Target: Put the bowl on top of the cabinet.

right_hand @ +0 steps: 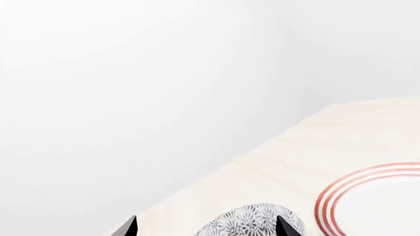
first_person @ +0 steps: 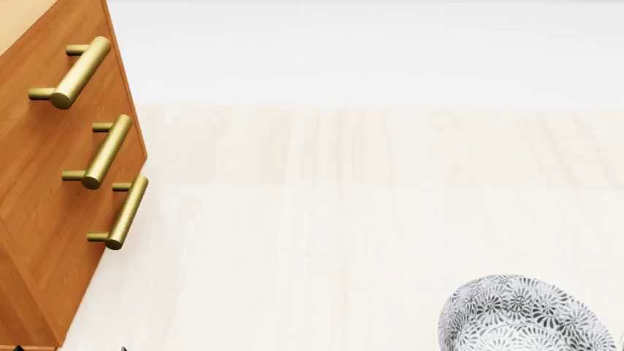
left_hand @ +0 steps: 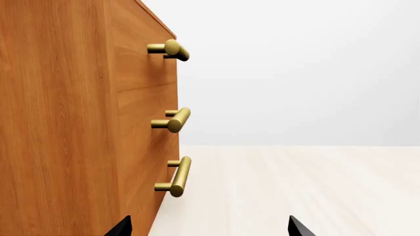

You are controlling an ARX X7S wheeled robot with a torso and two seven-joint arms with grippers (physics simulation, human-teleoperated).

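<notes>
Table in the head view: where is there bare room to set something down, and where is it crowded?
The widest free patch is the pale table between the cabinet and the bowl, running back to the far edge. The strip beside the cabinet's handles is tight. Near the bowl, the right wrist view shows a red-ringed plate close by.

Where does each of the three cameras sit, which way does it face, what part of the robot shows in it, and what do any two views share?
Head view: high, looking down at the pale wooden table, orange-brown wooden cabinet and grey floral bowl; no robot part identifiable.
Left wrist view: beside the cabinet, facing along its three brass bar handles; black left gripper tips show.
Right wrist view: low over the table, facing the wall; right gripper tips flank the bowl, beside a red-ringed white plate.
Shared: cabinet in head and left; bowl in head and right.
</notes>
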